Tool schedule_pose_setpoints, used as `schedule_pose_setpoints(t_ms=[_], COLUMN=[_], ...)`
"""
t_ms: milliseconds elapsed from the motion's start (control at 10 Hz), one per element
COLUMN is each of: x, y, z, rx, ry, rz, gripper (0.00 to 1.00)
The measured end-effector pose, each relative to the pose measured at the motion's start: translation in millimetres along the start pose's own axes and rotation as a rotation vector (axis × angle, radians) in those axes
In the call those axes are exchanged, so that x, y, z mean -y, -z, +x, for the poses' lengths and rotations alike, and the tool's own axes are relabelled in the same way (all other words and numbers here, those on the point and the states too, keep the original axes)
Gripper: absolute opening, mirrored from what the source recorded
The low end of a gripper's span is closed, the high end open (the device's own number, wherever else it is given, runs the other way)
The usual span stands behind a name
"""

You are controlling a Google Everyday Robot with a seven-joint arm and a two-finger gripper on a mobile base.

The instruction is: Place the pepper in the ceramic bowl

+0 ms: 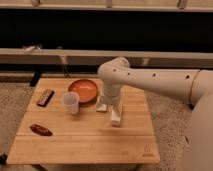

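Observation:
The pepper point(41, 130) is a slim dark red shape lying on the wooden table point(85, 145) near its front left corner. The ceramic bowl point(83, 90) is a shallow orange-brown dish at the table's back middle, and it looks empty. My gripper point(109, 113) hangs from the white arm just right of the bowl, its two pale fingers point(116, 117) pointing down at the table top and spread apart with nothing between them. The gripper is far to the right of the pepper.
A small white cup point(70, 102) stands just front left of the bowl. A dark flat bar-like object point(45, 97) lies at the table's left edge. A long low ledge point(60, 56) runs behind the table. Carpet surrounds it.

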Motion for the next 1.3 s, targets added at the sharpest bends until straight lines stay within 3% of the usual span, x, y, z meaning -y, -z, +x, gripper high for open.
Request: schedule_pose_setpoints(t_ms=[500,700,900,1100,1300], x=[0.3,18.9,60.1,102.0,137.5], y=[0.9,3.0,2.8,-0.2,-8.0], z=[-1.7,-14.3,-47.0,-93.7,-137.9], rx=[-0.001,-0.011,-0.029,-0.054,-0.070], ry=[0.013,0.096,0.221,0.362,0.497], rz=[0.001,0.023,0.052,0.075,0.079], gripper=[0.80,0.80,0.80,0.80,0.80])
